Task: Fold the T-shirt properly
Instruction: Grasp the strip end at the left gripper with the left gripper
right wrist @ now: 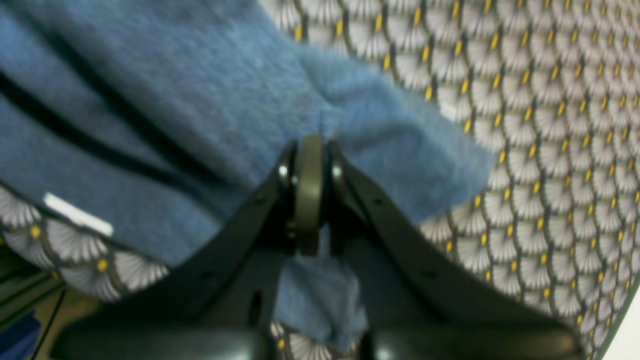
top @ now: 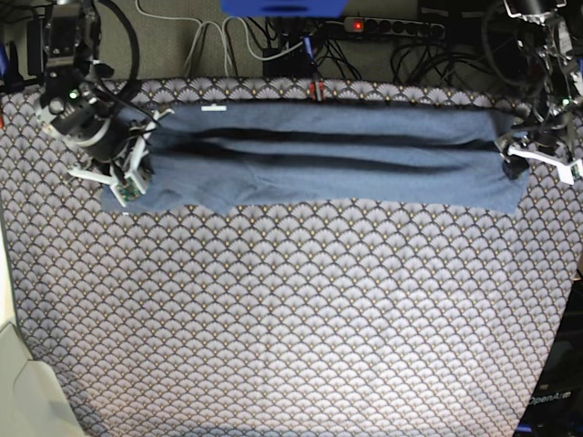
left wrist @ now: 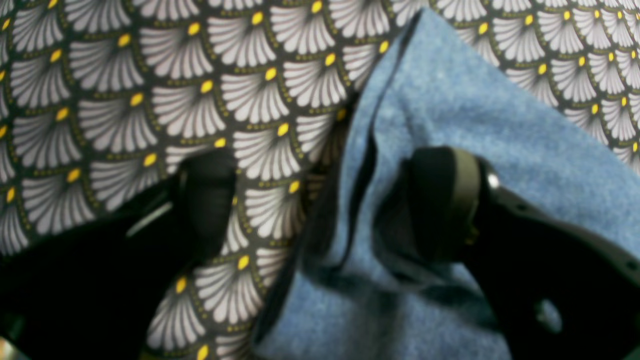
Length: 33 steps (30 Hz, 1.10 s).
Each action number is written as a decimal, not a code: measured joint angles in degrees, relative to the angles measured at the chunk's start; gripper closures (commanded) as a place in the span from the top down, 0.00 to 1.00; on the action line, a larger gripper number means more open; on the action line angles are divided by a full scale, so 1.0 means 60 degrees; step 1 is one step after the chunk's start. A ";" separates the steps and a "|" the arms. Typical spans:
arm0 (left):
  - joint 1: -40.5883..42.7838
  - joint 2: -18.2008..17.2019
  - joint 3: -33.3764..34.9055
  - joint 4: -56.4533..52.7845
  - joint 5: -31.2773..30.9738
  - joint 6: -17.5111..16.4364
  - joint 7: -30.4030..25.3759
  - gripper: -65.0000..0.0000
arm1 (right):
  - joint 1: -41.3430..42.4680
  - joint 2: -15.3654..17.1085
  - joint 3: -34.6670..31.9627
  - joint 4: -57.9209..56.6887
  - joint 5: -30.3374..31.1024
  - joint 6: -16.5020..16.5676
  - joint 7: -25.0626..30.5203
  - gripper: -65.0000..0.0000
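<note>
Pinching a fold of the T-shirt (right wrist: 210, 100) between the closed fingers of my right gripper (right wrist: 309, 150), I have the blue cloth bunched right at the fingertips, and a small tuck of it shows behind them, between the two black arms of the gripper. Seen from the base view, my right gripper (top: 127, 173) sits at one end of the T-shirt (top: 328, 155), at the corner nearer the middle of the tablecloth (top: 291, 319). From that grip the shirt runs away as a long, narrow band with dark creases along its length, lying flat near the tablecloth's far edge. A small white label (right wrist: 77, 215) shows on the shirt's far edge, close to my right gripper's end. At the band's other end is my left gripper (left wrist: 320, 200), spread wide and holding nothing: one finger (left wrist: 207, 195) is over bare tablecloth (left wrist: 150, 90) just beside the cloth, and the other finger (left wrist: 445, 200) is over the blue fabric, so the T-shirt's (left wrist: 475, 115) folded edge lies between them. Whether those fingers touch the cloth or the tablecloth I cannot tell; the wrist picture is blurred. In the base view my left gripper (top: 533, 150) stands at the very end of the band, well apart from the right one, with the whole length of the shirt between them. Beyond the tablecloth's far edge lie cables (top: 273, 36) and a power strip (top: 392, 27).
</note>
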 measured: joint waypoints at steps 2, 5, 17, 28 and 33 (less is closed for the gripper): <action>0.0000 -0.0004 0.0000 0.0000 -0.0004 0.0000 0.0000 0.81 | -0.0069 0.0000 0.0131 0.0000 0.0073 -0.0007 0.0025 0.00; 0.0000 0.0000 0.0000 0.0000 0.0000 0.0000 -0.0004 0.81 | -0.0339 0.0000 0.0153 0.0000 0.0069 0.0000 0.0022 0.00; 0.0029 -0.0004 0.0000 0.0000 -0.0004 -0.0033 -0.0025 0.81 | -0.0484 -0.0215 -0.0135 -0.0321 -0.0018 -0.0007 0.0033 0.00; -0.0004 -0.0087 0.0696 0.0022 0.0073 0.0073 -0.0270 0.81 | -0.0503 -0.0215 -0.0328 -0.0488 -0.0004 -0.0004 0.0018 0.00; -0.0033 -0.0095 0.0976 0.0022 0.0117 0.0091 -0.0441 0.81 | -0.0510 -0.0211 -0.0328 -0.0488 -0.0004 -0.0004 0.0022 0.00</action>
